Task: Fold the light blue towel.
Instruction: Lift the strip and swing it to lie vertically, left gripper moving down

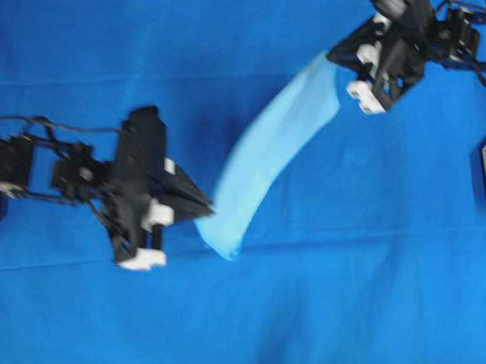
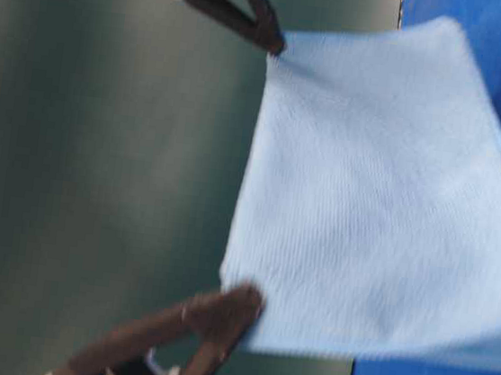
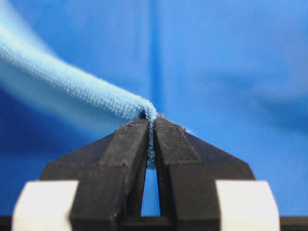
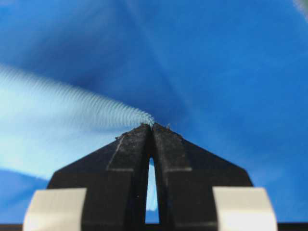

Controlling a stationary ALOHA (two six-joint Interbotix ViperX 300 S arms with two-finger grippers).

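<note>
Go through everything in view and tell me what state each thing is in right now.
Towel: lifted off the backdrop, stretched between both claws, unfolded.
Left claw: shut on a towel corner.
Right claw: shut on another towel corner.
Backdrop: spread flat under the towel, lightly creased.

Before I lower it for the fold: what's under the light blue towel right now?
Only the royal-blue backdrop cloth shows below the light blue towel, which hangs lifted between the left gripper and the right gripper. The strip directly beneath it is covered in the overhead view.
</note>
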